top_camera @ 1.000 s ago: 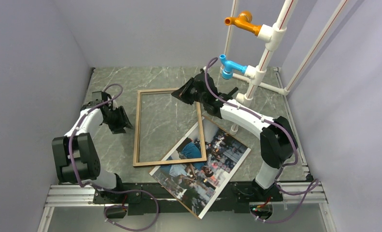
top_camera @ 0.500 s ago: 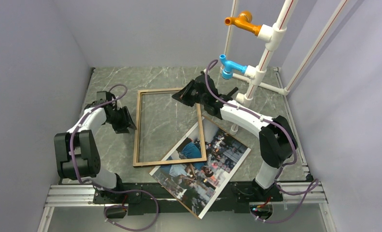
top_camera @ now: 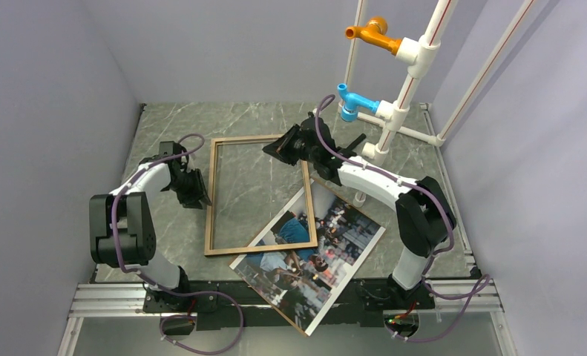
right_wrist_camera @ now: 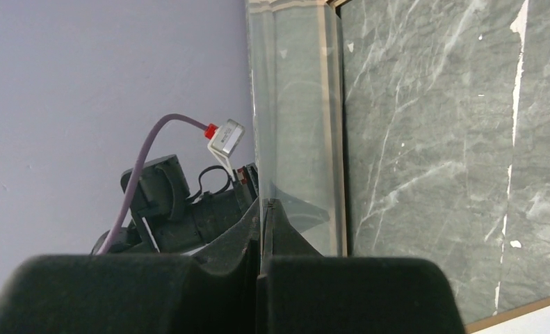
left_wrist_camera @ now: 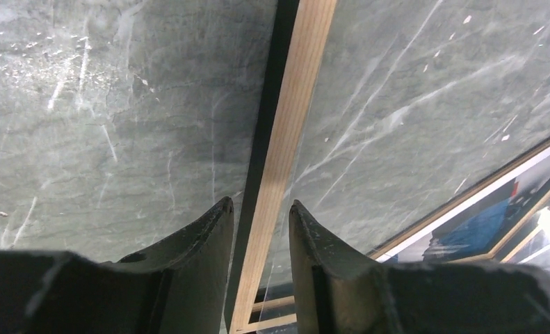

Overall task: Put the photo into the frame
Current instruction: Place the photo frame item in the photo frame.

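Observation:
The frame (top_camera: 211,194) lies flat with its wood side up in the middle of the table. The photo (top_camera: 312,256) lies picture-up at the front right, its far corner under the frame's near right corner. My left gripper (top_camera: 199,194) is low over the left rail (left_wrist_camera: 296,104). It is open (left_wrist_camera: 260,203), with one finger on each side of the rail and small gaps showing. My right gripper (top_camera: 271,148) at the frame's far right corner is shut (right_wrist_camera: 263,202) on the edge of a thin clear pane (right_wrist_camera: 293,125). The pane slopes over the frame's opening, down toward its left rail.
A white pipe rack (top_camera: 401,89) with an orange and a blue fitting stands at the back right. Grey walls close the table on the left, back and right. A brown board edge (top_camera: 364,210) shows under the photo. The photo's corner (left_wrist_camera: 508,216) overhangs the front edge.
My left gripper has come down a little at the frame's left rail, and its jaws have narrowed. The right gripper has hardly moved and stays shut on the pane.

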Controlling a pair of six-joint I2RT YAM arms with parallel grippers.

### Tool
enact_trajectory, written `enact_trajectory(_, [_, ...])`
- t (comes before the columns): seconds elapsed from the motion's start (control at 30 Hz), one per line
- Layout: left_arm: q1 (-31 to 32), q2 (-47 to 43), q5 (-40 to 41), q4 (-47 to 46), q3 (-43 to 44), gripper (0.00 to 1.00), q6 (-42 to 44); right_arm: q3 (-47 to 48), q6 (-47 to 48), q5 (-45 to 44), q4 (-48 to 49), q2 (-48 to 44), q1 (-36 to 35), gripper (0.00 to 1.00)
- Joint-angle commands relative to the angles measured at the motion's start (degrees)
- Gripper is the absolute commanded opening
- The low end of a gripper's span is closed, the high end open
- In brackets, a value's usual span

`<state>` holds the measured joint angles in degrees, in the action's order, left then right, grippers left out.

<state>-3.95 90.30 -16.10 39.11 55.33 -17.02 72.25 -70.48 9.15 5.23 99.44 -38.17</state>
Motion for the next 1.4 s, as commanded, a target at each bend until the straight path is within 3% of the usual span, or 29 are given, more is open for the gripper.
enact_trajectory(0.0, [0.02, 0.2, 1.8, 1.18, 2.22, 0.39, 0.71, 0.35, -2.03, 2.53, 4.92, 0.7, 0.08, 0.0])
enact_trajectory(0.67, [-0.01, 2.41, 2.74, 2.28, 2.92, 0.14, 1.01, 2.29, -1.73, 5.67, 4.92, 1.33, 0.12, 0.0])
enact_trajectory(0.97, [0.0, 2.99, 2.29, 2.38, 3.02, 0.1, 1.1, 2.29, -1.28, 7.21, 6.3, 1.04, 0.09, 0.0])
enact_trajectory(1.37, [0.01, 3.31, 1.95, 2.37, 3.05, 0.07, 1.19, 5.8, 5.51, 5.57, 0.64, 0.25, 0.14, 0.0])
